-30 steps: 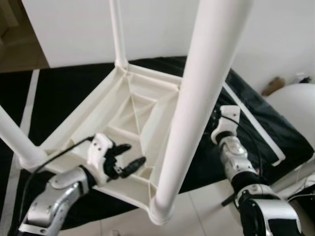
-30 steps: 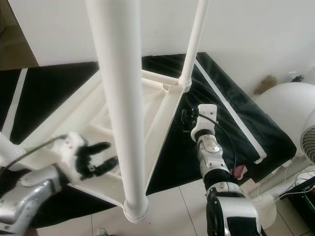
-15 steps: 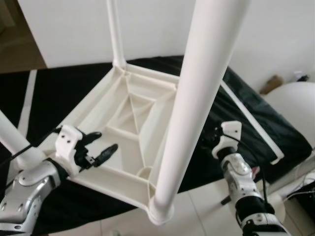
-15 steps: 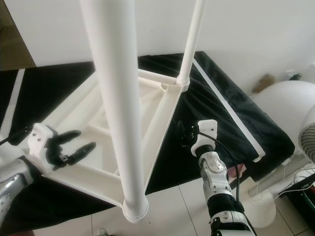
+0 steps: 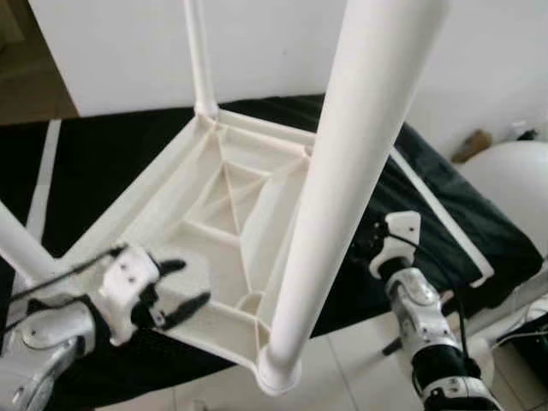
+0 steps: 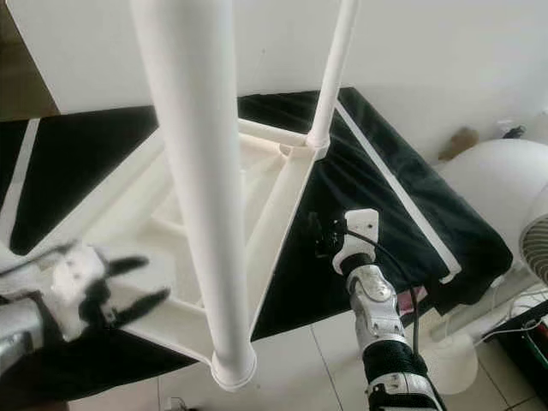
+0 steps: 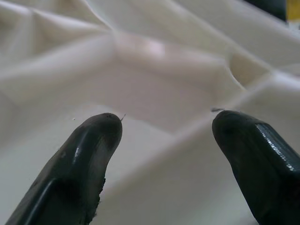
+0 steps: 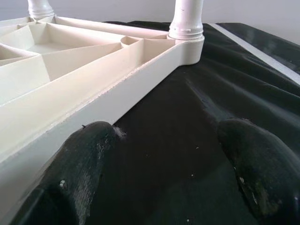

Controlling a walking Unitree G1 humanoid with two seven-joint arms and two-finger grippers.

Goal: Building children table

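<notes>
Children's bench (image 5: 224, 193): lay upside down on black mat (image 5: 111, 145), legs up.
My left tool (image 5: 177, 291): spread, over the ribbed underside.
My right tool (image 8: 164, 154): spread, beside the bench's edge.

Black mat (image 5: 120, 163) spread over a raised work table, and the upturned white table (image 5: 231, 214) sits on that mat.

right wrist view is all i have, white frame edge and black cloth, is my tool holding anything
Observer: No. The right tool is open beside the upturned table, over the black mat.
Operator: where's the other arm
Observer: The left tool is open over the table's near edge.
Operator: how many legs are on
Observer: I see four standing legs; the nearest leg rises right before the head camera.
</notes>
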